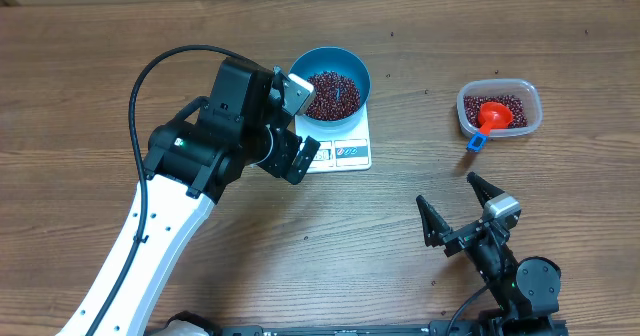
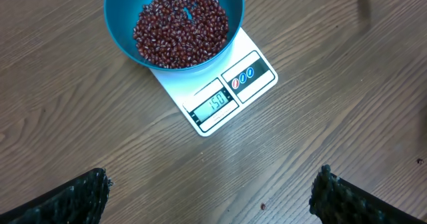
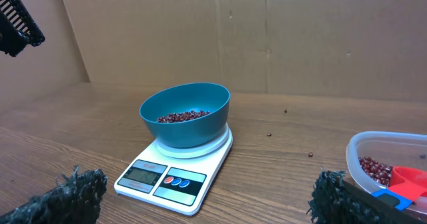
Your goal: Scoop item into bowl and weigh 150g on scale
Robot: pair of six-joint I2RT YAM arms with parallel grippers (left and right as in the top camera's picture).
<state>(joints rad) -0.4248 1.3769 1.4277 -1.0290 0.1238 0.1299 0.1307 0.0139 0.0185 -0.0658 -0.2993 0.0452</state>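
The blue bowl (image 1: 361, 71) stands on the white scale (image 1: 348, 154) and holds a heap of dark red-brown beans (image 1: 332, 94). In the left wrist view the bowl (image 2: 120, 17) with its beans (image 2: 180, 27) is at the top, and the display of the scale (image 2: 227, 96) reads 150. My left gripper (image 1: 300, 124) hovers just left of the scale, open and empty (image 2: 210, 197). My right gripper (image 1: 458, 204) is open and empty near the front right, facing the bowl (image 3: 190, 131) and scale (image 3: 173, 177) from well back (image 3: 207, 201).
A clear plastic tub (image 1: 499, 108) at the right holds more beans and a red scoop (image 1: 492, 116) with a blue handle; its corner shows as the tub (image 3: 383, 151) in the right wrist view. A stray bean (image 2: 262, 206) lies on the wooden table. Cardboard walls stand behind.
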